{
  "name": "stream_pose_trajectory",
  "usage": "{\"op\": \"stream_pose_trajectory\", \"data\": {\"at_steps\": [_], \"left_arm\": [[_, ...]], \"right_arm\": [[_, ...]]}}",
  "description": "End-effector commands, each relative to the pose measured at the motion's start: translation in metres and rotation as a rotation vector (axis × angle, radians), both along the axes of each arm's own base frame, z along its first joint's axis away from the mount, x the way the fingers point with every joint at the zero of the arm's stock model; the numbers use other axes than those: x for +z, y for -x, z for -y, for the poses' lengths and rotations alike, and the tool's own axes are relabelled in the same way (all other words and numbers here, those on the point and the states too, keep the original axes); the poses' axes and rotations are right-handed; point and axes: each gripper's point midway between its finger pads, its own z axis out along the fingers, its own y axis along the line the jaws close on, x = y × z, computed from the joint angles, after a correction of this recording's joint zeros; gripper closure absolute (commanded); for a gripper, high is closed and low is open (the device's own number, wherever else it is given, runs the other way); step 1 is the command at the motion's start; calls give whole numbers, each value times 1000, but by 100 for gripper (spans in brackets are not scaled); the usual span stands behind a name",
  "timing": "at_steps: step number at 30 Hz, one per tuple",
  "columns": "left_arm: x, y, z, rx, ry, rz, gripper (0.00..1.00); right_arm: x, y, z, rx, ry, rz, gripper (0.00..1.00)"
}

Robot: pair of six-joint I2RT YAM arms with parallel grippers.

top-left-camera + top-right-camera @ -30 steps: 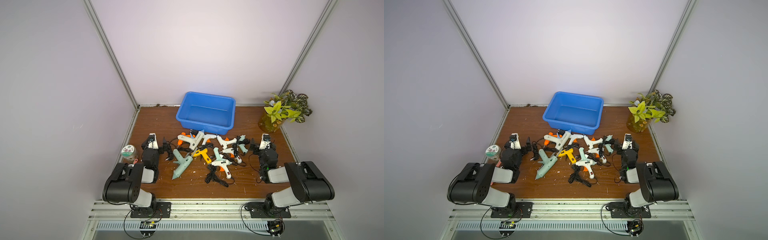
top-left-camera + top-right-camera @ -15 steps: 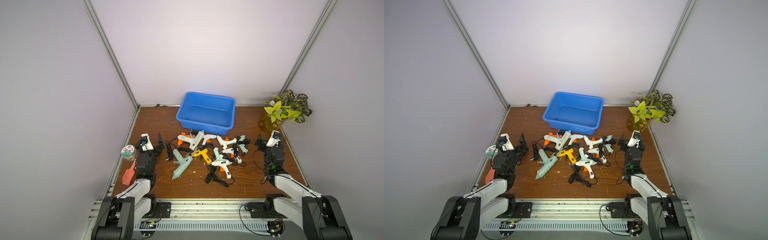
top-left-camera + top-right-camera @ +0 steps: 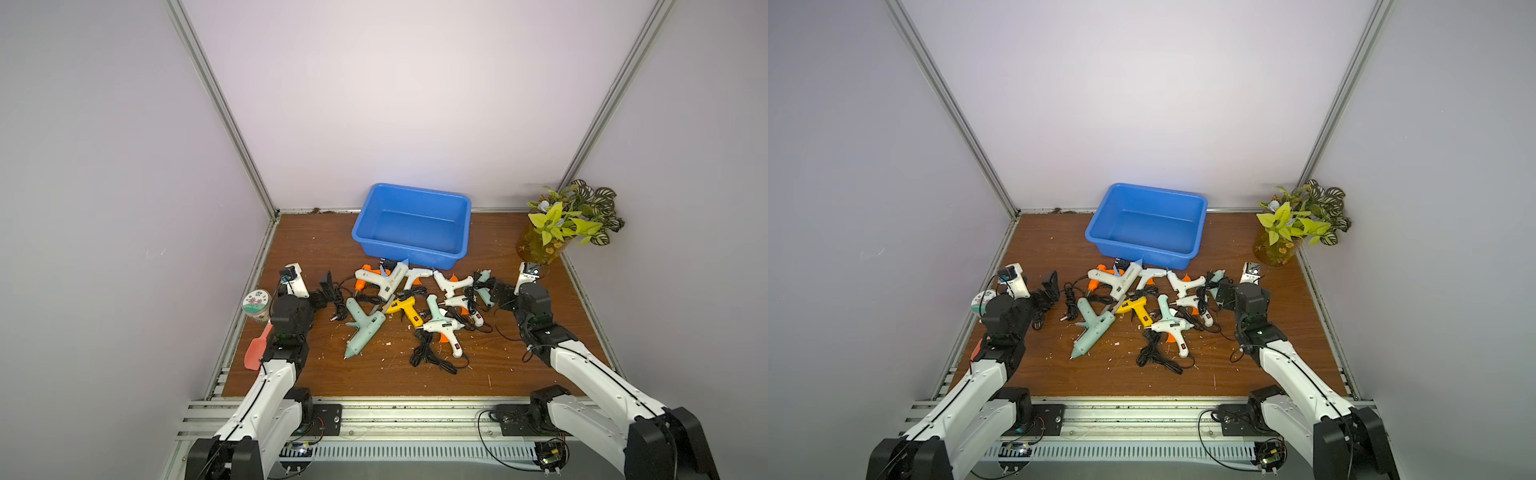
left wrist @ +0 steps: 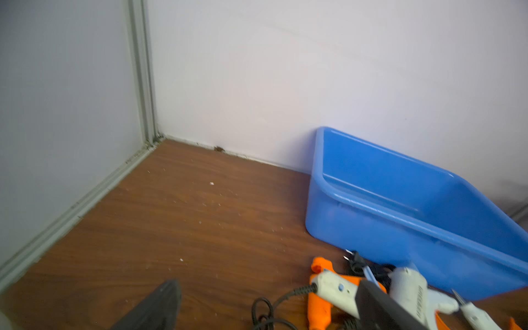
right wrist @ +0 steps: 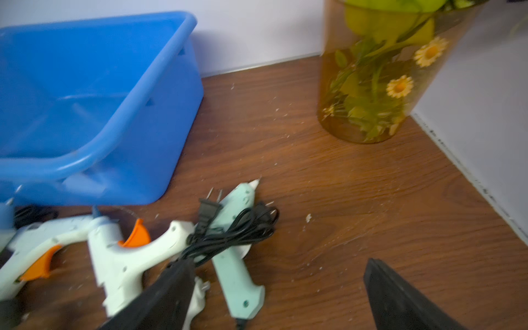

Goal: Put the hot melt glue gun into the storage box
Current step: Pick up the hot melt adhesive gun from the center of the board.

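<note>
At the back wall: storage box (image 3: pixel 407 254), blue plastic, rolled rim, empty; amber vase (image 3: pixel 536 249) holding plant (image 3: pixel 573 216); left claw (image 4: pixel 268 285) and right claw (image 5: pixel 278 263) agape.

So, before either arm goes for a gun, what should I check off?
1. Left gripper open and empty: ok.
2. Right gripper open and empty: ok.
3. Box empty, opening unblocked: ok.
4. Teal gun nearest the right gripper free of cords: not ok, a cord lies coiled across it.
5. Pile untangled: not ok, guns and cords overlap.
</note>
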Motion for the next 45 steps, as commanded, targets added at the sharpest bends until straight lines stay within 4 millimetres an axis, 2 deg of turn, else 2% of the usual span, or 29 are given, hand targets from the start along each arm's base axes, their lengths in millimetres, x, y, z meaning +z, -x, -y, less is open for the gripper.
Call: {"op": "stream_pose_trajectory", "data": {"at_steps": [1, 4, 9, 12, 16, 21, 26, 33, 36, 45], "left_arm": [[-24, 4, 24, -107, 115, -152, 0], [-42, 13, 51, -178, 71, -250, 0], [-68, 39, 89, -248, -38, -383, 0], [-79, 49, 102, -273, -77, -433, 0], [-83, 46, 107, -261, -148, -512, 0], [-106, 61, 125, -308, -220, -639, 1], [-121, 74, 126, -320, -290, -751, 1], [-115, 81, 133, -345, -252, -790, 3], [-118, 86, 133, -349, -240, -813, 8], [-140, 96, 131, -354, -242, -868, 13]], "right_arm": [[3, -1, -14, 14, -39, -27, 1], [3, -5, -18, 20, -58, -21, 0], [6, -9, -15, -16, -60, -7, 1], [7, -9, -13, -27, -63, 3, 0], [8, -8, -8, -56, -65, 11, 0], [10, -2, 2, -109, -59, 25, 0], [18, -1, 6, -125, -65, 53, 1], [28, 1, 7, -129, -84, 83, 1], [31, 1, 7, -134, -87, 95, 1], [36, -4, 4, -126, -99, 101, 1]]}}
